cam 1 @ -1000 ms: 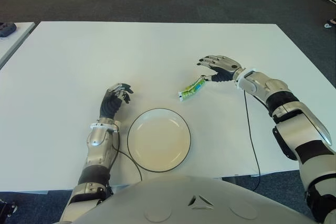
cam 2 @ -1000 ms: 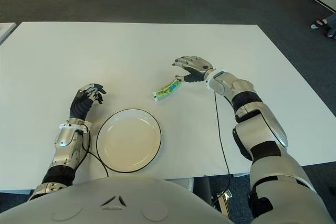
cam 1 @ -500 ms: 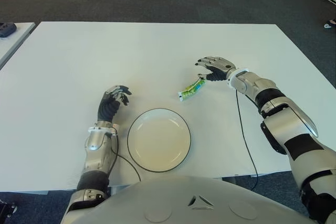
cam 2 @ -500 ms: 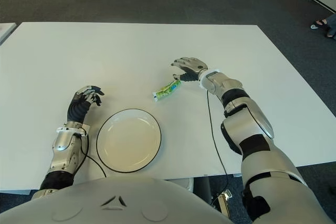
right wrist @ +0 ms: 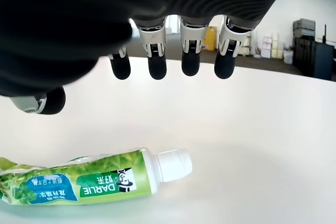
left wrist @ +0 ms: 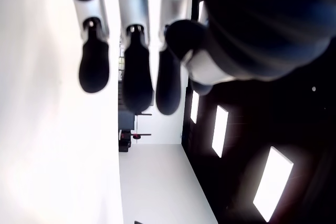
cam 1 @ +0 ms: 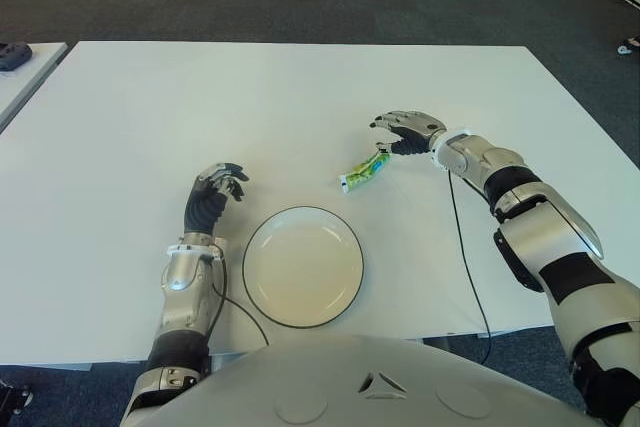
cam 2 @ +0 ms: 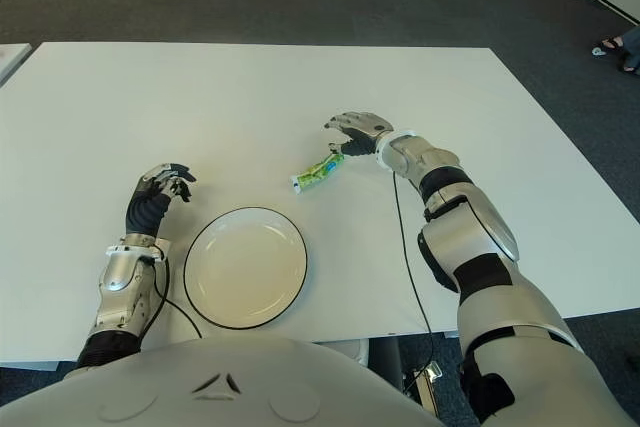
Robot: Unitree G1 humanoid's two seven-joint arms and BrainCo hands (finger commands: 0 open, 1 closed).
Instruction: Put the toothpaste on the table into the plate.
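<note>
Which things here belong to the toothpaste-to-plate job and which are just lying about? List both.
Belonging to the job:
- toothpaste tube, lying on the white table
- plate, nothing on it
- right hand, fingers spread over the tube's cap end, not gripping

Just lying about:
- left hand, beside the plate on its left
- dark object on the neighbouring table

Both eye views looked forward and down from the head, sharing the whole table (cam 1: 300,87), slightly offset sideways. Each wrist view sat close behind its own fingers, the right one facing low across the tabletop.
</note>
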